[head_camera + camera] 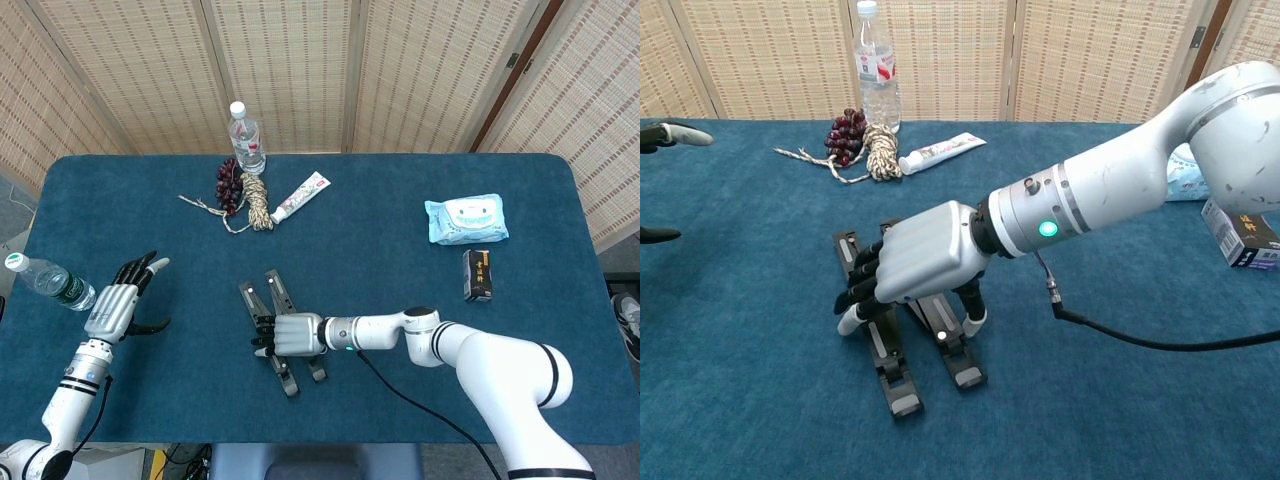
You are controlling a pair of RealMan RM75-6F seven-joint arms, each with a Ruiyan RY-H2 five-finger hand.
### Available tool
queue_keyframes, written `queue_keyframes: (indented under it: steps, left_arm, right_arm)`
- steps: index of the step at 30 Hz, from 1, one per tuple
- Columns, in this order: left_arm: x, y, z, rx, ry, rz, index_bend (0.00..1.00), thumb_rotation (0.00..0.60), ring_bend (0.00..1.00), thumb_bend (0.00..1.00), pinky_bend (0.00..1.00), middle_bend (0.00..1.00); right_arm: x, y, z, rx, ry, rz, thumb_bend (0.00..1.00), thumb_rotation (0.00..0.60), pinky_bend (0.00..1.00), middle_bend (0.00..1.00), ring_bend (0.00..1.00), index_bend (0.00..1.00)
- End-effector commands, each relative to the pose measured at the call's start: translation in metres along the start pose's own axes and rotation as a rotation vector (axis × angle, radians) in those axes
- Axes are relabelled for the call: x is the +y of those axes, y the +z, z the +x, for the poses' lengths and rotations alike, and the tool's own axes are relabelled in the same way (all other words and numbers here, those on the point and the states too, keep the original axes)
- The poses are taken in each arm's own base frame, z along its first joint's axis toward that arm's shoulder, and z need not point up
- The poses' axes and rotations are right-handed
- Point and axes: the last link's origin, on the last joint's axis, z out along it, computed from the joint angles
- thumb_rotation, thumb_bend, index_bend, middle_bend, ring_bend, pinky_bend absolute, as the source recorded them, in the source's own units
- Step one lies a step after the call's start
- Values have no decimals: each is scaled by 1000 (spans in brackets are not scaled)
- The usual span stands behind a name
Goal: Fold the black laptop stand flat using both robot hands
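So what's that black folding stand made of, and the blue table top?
The laptop stand looks like matte black metal or hard plastic: thin rigid bars with paler grey pads at the near ends; which one I can't tell. The table seems covered in dark blue fabric, felt or short carpet, going by its fuzzy, unreflective surface.

White arms w/ black joint bands, silver-backed hands – black fingers, white tips, green LED, black cable
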Motion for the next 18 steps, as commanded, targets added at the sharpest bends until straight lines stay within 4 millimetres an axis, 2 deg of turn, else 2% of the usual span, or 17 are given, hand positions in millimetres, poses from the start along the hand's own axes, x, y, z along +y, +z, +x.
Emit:
queue_keyframes:
  steps: [1,6,12,18]
  left_arm:
    - [0,-1,0,2,-2,-1,97,600,0,174,0,0]
    - [-1,-2,0,1,-4,2,97,600,0,174,0,0]
    - [-3,-3,0,0,-4,3,97,600,0,173,0,0]
    - [-4,-4,0,0,-7,5,97,600,0,173,0,0]
  right_arm:
    - [0,3,-1,8,4,2,98,600,0,87,0,0]
    - [-1,7,-1,36,-4,12,114,600,0,193,0,20]
    - [-1,12,-2,82,-5,20,176,600,0,338,1,146]
    - [-2,14,-4,127,6,27,207,600,0,469,104,243]
